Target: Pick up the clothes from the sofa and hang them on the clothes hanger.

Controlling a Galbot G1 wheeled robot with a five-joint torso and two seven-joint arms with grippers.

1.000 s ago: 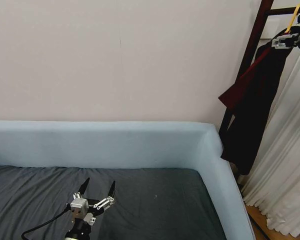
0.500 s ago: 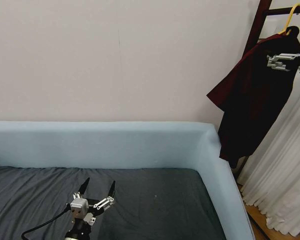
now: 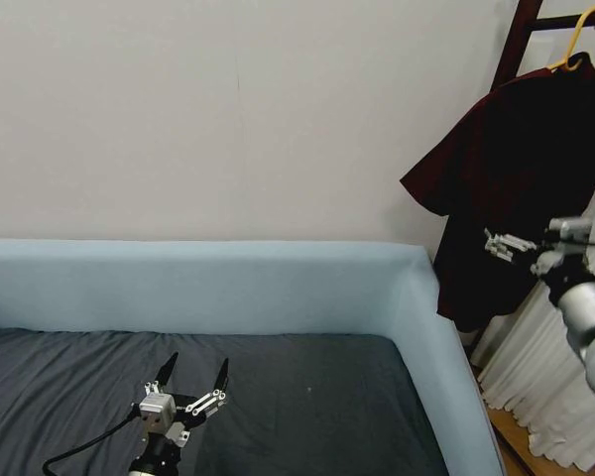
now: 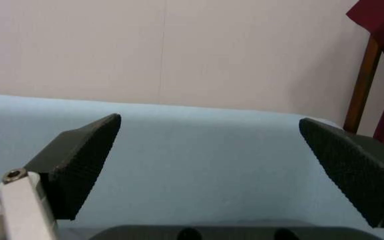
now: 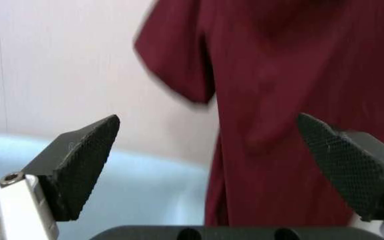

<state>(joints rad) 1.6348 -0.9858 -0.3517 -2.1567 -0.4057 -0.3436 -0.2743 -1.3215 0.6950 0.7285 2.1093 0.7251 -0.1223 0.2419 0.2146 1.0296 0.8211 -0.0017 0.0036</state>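
Left tool point(image 3: 198, 361): low at the near edge of the head view, over the sofa seat point(image 3: 317, 397), fingers spread wide and gripping nothing, tips aimed at the backrest.

Seat: dark grey cover, flat with shallow creases, running from the left tool out to the armrest on the robot's right.

Sofa edges: the pale blue backrest point(image 3: 228, 288) crosses the scene, rounds a corner at the right and comes forward as an armrest point(image 3: 446, 387).

Right tool point(image 3: 492, 241): beyond the armrest, off the sofa's right end, level with the lower part of the shirt. Its fingers stand well apart. The wrist camera shows the cloth ahead of the tips and none between them.

Garment: the dark red shirt point(image 3: 521, 169) hangs on a yellow hanger point(image 3: 573, 45), which is hooked over the bar of a dark wooden rack point(image 3: 511, 45) at the upper right. One sleeve flares left toward the wall, and the hem drops close beside the sofa's rear corner.

Room to move: a narrow strip of wooden floor point(image 3: 506, 436) lies between the armrest and a white curtain point(image 3: 550, 397), which falls just right of the shirt.

Backdrop: a plain pale wall point(image 3: 228, 119) behind the sofa and rack.
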